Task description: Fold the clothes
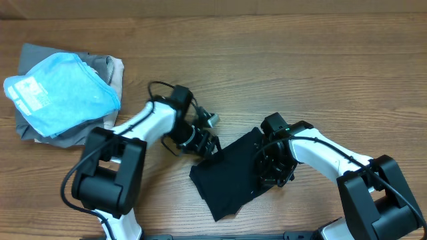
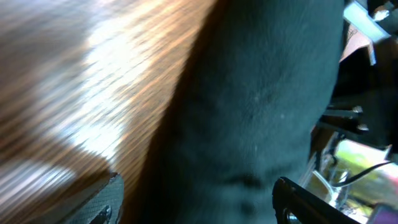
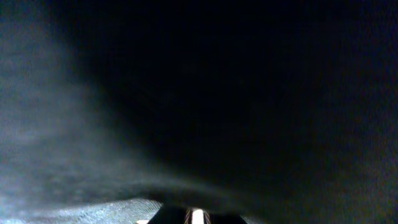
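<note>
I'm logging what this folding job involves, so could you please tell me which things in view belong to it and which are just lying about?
Belong to the job:
black T-shirt
left gripper
right gripper

Just lying about:
light blue garment
grey garments under it

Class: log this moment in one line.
black T-shirt: compact rectangle | left gripper: open at its edge | right gripper: on it, state unclear

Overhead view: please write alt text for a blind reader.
A compact black T-shirt lies on a wooden table, the left gripper at its upper-left edge, the right gripper over its right side. A light blue garment tops grey garments far left.
</note>
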You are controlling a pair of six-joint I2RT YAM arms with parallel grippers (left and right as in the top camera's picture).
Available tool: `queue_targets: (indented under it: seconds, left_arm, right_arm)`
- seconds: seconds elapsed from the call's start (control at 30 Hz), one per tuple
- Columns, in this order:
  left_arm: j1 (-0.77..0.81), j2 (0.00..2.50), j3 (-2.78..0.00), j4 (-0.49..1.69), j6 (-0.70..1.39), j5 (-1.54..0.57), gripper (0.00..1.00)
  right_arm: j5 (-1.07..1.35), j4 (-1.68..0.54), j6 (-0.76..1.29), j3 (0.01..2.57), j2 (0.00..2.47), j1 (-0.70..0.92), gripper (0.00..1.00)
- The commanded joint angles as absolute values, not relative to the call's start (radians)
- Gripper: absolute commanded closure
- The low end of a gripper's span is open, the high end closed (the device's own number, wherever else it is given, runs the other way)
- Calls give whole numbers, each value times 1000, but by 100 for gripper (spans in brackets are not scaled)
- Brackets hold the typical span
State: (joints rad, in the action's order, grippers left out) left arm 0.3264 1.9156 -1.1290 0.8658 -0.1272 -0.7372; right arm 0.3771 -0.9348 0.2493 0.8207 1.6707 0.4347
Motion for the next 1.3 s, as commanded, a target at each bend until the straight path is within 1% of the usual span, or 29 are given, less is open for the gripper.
queue_targets:
  seconds: [0.0, 0.1, 0.23, 0.37, 0.53, 0.73, 0.8, 0.87, 0.93, 1.0, 1.13, 1.27]
  left_arm:
    - [223, 1922, -1228, 943, -139, -752, 19]
    - [147, 1922, -1290, 1060, -197, -762, 19]
    - [70, 1922, -1352, 1220, -281, -775, 21]
    - [22, 1920, -1376, 1283, -345, -873, 22]
    - [-6, 1920, -1402, 1285, -358, -1001, 22]
    - [-7, 1920, -1425, 1285, -360, -1014, 21]
    - [-7, 1920, -1425, 1287, -360, -1014, 21]
    - [-7, 1920, -1424, 1288, -360, -1014, 21]
    - [-6, 1920, -1424, 1294, -360, -1014, 21]
    - [-6, 1920, -1424, 1299, -360, -1014, 21]
    - [-6, 1920, -1424, 1303, -360, -1013, 21]
    - [-5, 1920, -1424, 1301, -364, -1010, 20]
  right_arm:
    - [346, -932, 247, 855, 1620, 425, 92]
    - [345, -973, 209, 896, 1529, 425, 92]
    - [345, -1000, 154, 945, 1402, 425, 96]
    - [352, -958, 76, 944, 1346, 426, 96]
    - [381, -846, 81, 909, 1430, 426, 96]
    - [416, -749, 82, 902, 1641, 426, 96]
    - [384, -698, 122, 902, 1703, 424, 96]
    - [275, -645, 222, 903, 1761, 410, 96]
    - [175, -607, 312, 903, 1794, 381, 96]
    - [130, -574, 377, 904, 1803, 335, 96]
    - [140, -537, 488, 934, 1803, 221, 96]
    - [216, -538, 499, 973, 1802, 160, 96]
